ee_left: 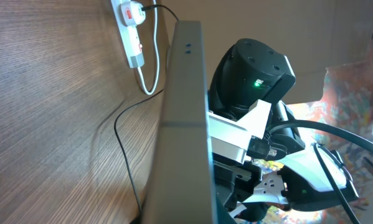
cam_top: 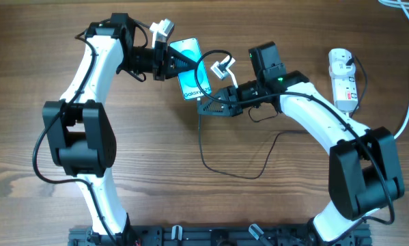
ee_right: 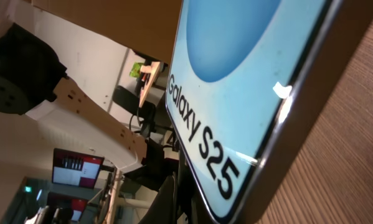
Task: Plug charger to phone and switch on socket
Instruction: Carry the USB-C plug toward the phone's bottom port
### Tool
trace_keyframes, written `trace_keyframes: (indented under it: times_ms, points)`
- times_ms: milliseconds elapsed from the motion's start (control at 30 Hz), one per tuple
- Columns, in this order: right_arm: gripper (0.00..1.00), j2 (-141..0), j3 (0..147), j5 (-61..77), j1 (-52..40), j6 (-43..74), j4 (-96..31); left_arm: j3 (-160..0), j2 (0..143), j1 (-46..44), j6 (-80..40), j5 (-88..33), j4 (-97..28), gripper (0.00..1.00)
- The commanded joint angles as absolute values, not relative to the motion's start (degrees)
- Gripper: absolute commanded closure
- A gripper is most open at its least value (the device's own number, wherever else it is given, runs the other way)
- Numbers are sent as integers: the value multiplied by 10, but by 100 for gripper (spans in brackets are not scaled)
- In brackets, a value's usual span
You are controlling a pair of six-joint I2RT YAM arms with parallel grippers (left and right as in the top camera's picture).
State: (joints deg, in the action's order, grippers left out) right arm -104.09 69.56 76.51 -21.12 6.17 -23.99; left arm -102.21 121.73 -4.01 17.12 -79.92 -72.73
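The left gripper [cam_top: 171, 60] looks clamped on the phone [cam_top: 192, 68], holding it roughly flat, screen up. The right gripper [cam_top: 207, 104] sits at the phone's 5 o'clock end, and it holds the charging cable by its plug end. The charger [cam_top: 203, 147] trails toward 6 o'clock, insertion unconfirmed. The socket [cam_top: 343, 80] lies well apart at 3 o'clock, and judging by that distance both steps remain.

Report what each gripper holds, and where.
The left gripper holds the phone by the middle of its long side. The right gripper holds the charging cable by its plug end.

White arm links [cam_top: 95, 63] meet black joints [cam_top: 88, 140], one lit green.
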Motion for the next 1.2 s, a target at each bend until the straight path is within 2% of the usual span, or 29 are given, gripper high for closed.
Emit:
trace_keyframes:
  times_ms: [0, 400, 700, 1033, 1167]
  points:
    - [96, -1048, 697, 785, -210, 51, -224, -1023, 1216, -43, 196, -816, -733, 96]
    - [96, -1061, 697, 786, -170, 93, -195, -1023, 1216, -43, 223, -820, -746, 96]
    - [96, -1061, 697, 885, -180, 90, -167, -1023, 1216, -43, 223, -865, -709, 96]
    - [96, -1061, 670, 884, -182, 93, -163, -1023, 1216, -20, 199, -903, -675, 96]
    - [96, -1061, 670, 848, -182, 138, -129, -1023, 1216, -21, 190, -901, -675, 96]
